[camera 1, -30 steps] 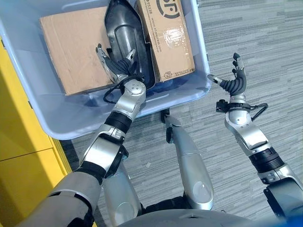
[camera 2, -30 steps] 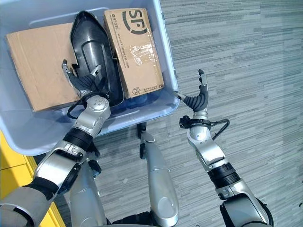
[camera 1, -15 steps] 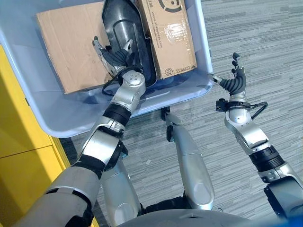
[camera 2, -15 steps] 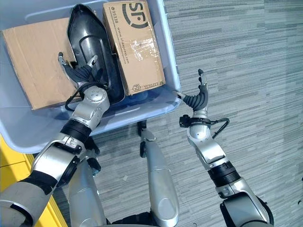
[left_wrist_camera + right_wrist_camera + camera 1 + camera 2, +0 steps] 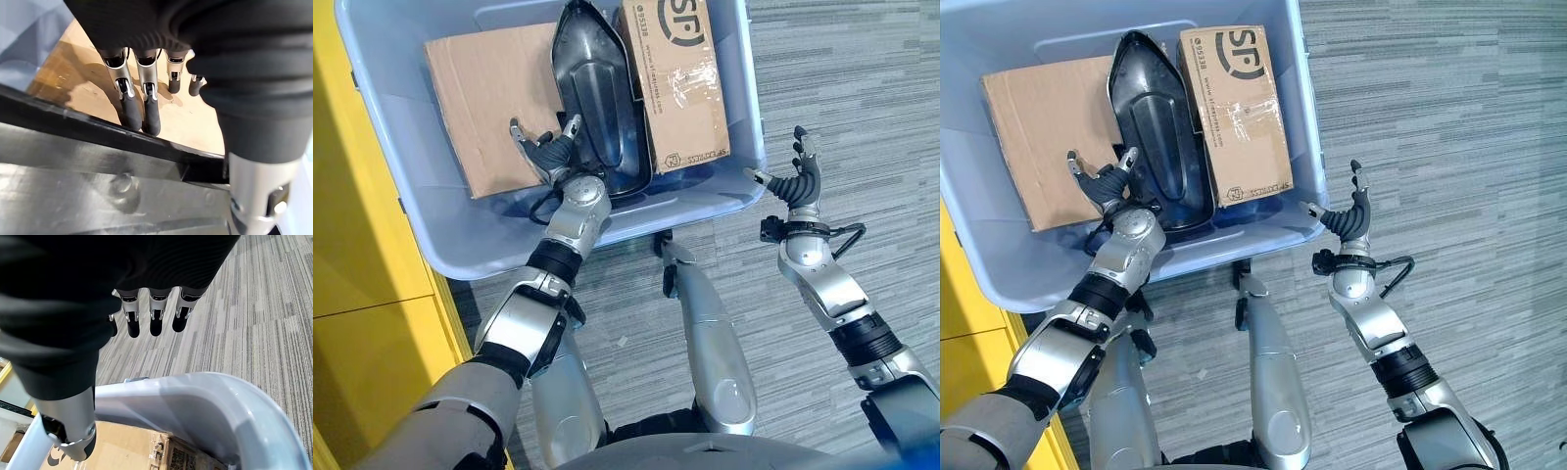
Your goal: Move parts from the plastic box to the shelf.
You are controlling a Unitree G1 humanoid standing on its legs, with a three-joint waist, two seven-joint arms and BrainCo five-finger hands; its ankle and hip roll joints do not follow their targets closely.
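My left hand [image 5: 551,155] reaches forward with fingers spread and relaxed — nothing is gripped. My right hand [image 5: 797,181] stands upright at my side, fingers straight.

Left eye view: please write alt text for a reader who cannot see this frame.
The robot's left hand reaches open into a blue-grey plastic box, at the near edge of a black moulded part lying between a plain cardboard box and a printed cardboard box. Its right hand is open outside the box's near right corner, above grey carpet.
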